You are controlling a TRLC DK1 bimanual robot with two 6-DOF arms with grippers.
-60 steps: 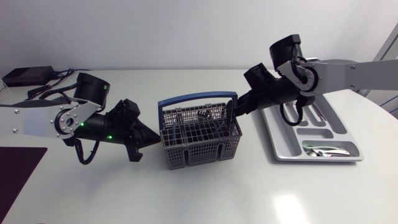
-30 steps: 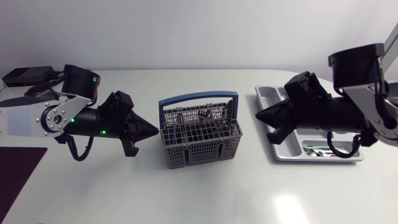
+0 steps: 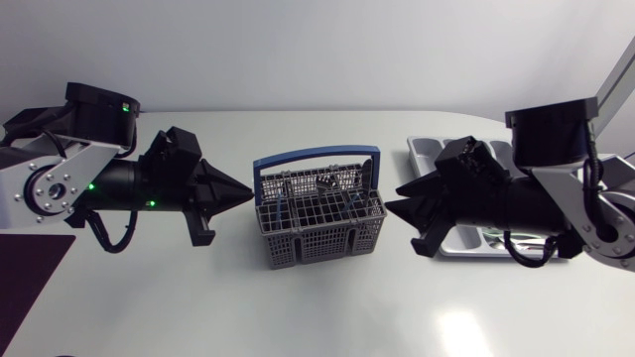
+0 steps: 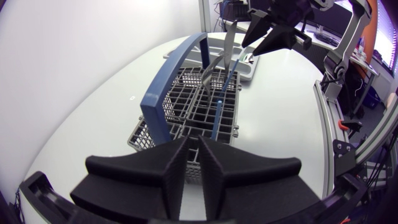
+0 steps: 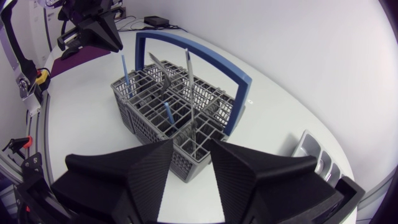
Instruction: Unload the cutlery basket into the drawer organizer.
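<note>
The grey cutlery basket [image 3: 319, 220] with a blue handle [image 3: 316, 159] stands mid-table and holds several pieces of cutlery [image 3: 327, 183], some of them blue-handled [image 5: 123, 67]. The grey drawer organizer [image 3: 429, 151] lies to its right, with cutlery [image 3: 506, 236] in a near compartment. My left gripper [image 3: 248, 188] is shut and empty, pointing at the basket's left side; its fingers meet just short of the basket [image 4: 198, 102]. Right of the basket, over the organizer's near-left corner, my right gripper [image 3: 393, 206] is open and holds nothing. It faces the basket [image 5: 177, 102].
A dark mat [image 3: 30, 263] lies at the table's front left. A black box [image 3: 40, 121] with cables sits at the back left. Bare tabletop stretches in front of the basket.
My right arm has swung from the basket's right rim over to the organizer, and its fingers have parted. My left arm has risen and levelled out, still shut.
</note>
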